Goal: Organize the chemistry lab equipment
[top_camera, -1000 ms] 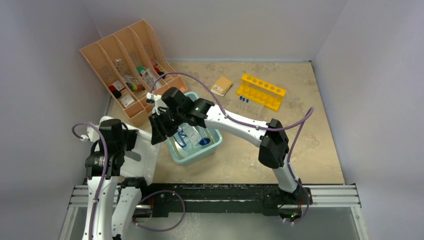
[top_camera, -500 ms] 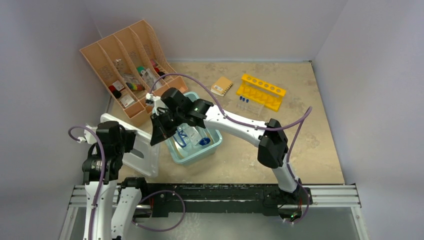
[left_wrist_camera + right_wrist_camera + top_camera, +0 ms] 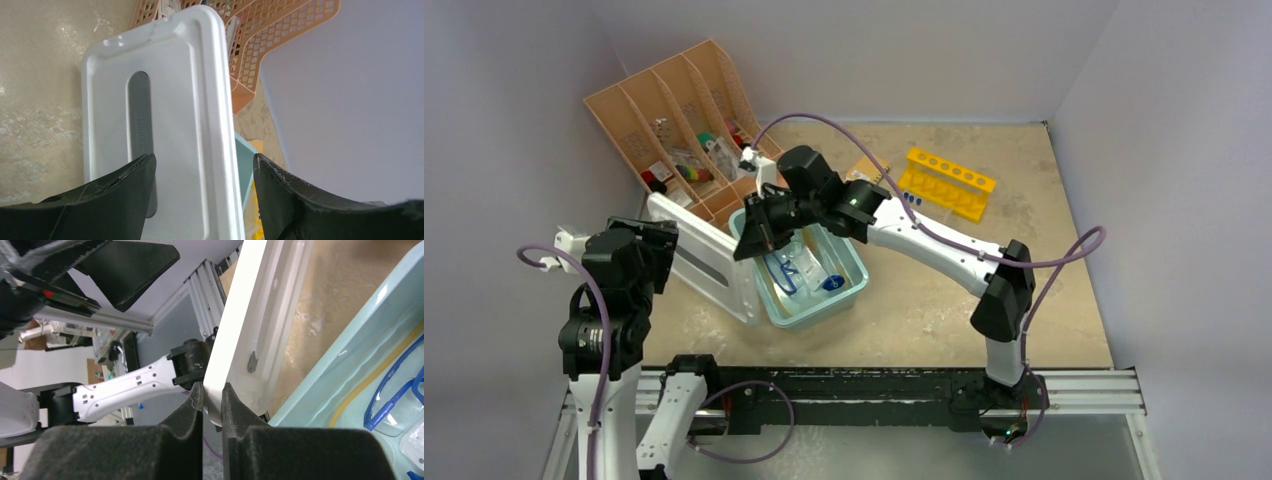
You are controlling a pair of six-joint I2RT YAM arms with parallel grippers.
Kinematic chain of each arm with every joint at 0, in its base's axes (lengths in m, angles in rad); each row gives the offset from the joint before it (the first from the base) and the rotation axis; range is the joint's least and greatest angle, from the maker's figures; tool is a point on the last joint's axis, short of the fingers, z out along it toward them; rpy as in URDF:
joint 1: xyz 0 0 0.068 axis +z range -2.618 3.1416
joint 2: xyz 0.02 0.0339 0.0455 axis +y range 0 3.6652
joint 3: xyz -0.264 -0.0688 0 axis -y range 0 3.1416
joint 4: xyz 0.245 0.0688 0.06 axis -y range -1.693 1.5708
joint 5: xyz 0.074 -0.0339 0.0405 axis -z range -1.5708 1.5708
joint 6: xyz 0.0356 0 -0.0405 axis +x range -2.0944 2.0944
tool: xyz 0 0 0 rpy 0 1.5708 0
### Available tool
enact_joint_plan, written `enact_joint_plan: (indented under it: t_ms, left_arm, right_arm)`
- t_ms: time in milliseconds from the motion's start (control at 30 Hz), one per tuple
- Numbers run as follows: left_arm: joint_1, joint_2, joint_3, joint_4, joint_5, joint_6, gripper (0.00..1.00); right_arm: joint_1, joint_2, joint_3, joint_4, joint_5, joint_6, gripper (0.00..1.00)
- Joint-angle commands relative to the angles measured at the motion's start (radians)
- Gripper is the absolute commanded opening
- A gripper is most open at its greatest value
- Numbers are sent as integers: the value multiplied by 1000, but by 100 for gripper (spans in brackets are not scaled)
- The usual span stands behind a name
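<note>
A white lid [image 3: 704, 255] with a grey handle slot stands tilted on edge, left of the pale teal tub [image 3: 851, 287]. My right gripper [image 3: 755, 236] is shut on the lid's rim [image 3: 255, 315], with both pads [image 3: 231, 400] pressed on it. My left gripper [image 3: 202, 162] is open; its jaws stand wide on either side of the lid [image 3: 170, 100] without touching it. Inside the tub lie blue-rimmed goggles [image 3: 784, 272], amber tubing [image 3: 380, 372] and a cylinder with a blue base [image 3: 831, 282]. Blue-capped test tubes [image 3: 911, 203] lie on the table near the yellow rack [image 3: 946, 182].
The peach slotted organiser [image 3: 664, 130] with small items stands at the back left, close behind the lid. A small spiral notebook [image 3: 867, 171] lies left of the yellow rack. Walls close in the table on three sides.
My left gripper has opened, let go of the lid and drawn back to the left. My right gripper has closed on the lid's rim and carried it up and toward the back.
</note>
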Motion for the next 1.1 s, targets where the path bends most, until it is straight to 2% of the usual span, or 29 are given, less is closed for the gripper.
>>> enact_joint_plan:
  t_ms: [0, 367, 667, 800, 1067]
  left_arm:
    - [6, 33, 67, 16, -26, 94, 70]
    - [6, 82, 64, 45, 13, 135, 72]
    - [6, 101, 26, 85, 79, 162, 72]
    - [6, 112, -20, 134, 154, 167, 72]
    - [6, 152, -180, 303, 391, 172, 72]
  right_arm:
    - [-35, -103, -11, 91, -36, 81, 0]
    - [-219, -290, -303, 444, -215, 421, 0]
    - [-369, -455, -568, 614, -305, 579, 0]
    - [-423, -523, -691, 681, -310, 628, 0]
    - [-484, -611, -926, 795, -280, 674, 0]
